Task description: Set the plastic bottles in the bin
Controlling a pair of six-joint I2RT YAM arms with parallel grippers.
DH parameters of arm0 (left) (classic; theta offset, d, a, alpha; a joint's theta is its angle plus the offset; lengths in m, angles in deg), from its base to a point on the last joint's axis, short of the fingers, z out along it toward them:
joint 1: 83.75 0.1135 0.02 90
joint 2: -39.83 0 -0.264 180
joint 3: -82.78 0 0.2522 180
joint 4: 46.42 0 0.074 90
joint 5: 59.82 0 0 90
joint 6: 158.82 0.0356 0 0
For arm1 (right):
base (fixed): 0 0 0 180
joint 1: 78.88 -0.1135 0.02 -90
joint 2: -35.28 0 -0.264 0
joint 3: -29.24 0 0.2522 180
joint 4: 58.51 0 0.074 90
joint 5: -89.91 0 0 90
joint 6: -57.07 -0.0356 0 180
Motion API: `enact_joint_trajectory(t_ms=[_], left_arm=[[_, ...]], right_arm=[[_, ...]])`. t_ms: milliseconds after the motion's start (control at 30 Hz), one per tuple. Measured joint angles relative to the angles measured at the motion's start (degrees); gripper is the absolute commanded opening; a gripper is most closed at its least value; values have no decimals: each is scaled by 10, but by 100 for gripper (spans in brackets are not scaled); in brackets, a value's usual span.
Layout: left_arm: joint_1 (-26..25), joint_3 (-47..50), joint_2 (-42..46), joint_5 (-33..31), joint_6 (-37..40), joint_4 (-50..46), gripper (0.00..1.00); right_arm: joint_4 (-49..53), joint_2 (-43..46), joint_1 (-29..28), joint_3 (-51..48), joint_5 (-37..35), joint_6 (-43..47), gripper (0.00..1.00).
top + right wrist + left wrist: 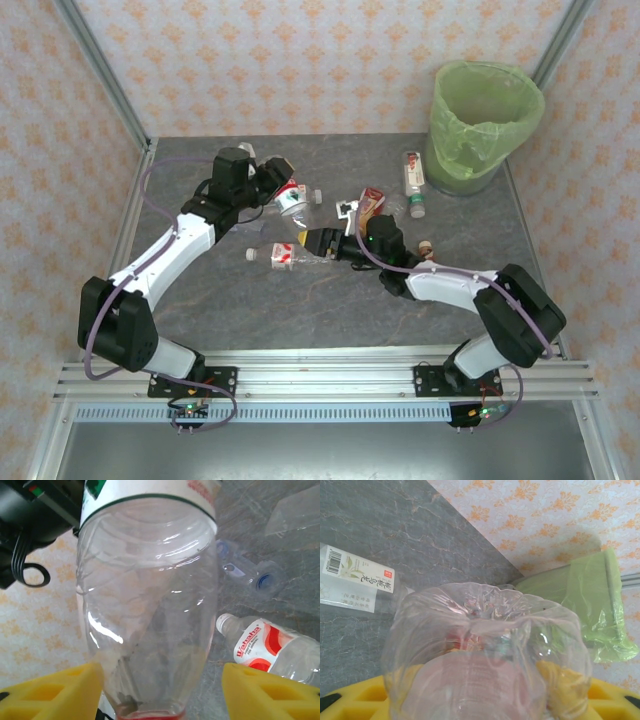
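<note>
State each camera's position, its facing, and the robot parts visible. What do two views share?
Top external: above and behind, looking down on the table; left arm and right arm show.
Left wrist: on the left arm, facing the bin past a held bottle; left hand's fingers show.
Right wrist: on the right arm, facing the same bottle; right hand's fingers show.
Shared: top and left wrist see the bin.

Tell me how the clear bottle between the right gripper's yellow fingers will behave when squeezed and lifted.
The clear bottle looks empty, so it is probably light for its size. Its wall looks thin and somewhat dented, so it will likely buckle under a squeeze. The surface is glossy and narrows toward the near end, so it might slip.
</note>
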Motion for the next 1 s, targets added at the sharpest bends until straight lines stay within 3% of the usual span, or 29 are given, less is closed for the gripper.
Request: enact_joint_trajectory(t_ms=[100,300,467,500,1000], left_arm=[[0,0,-1,0,0,0,54],[0,0,-1,0,2,1,58],[0,-1,-1,2,3,-1,98],[0,-1,-1,3,6,-2,100],[0,8,83,-24,77,-38,100]], right_arm=[[-2,-1,-1,1,8,7,30],[3,-1,-1,1,6,23,12],[12,7,-2,1,-12,30,3],[14,8,-2,1,-17,31,3],[102,55,6,-35,-139,70,0]])
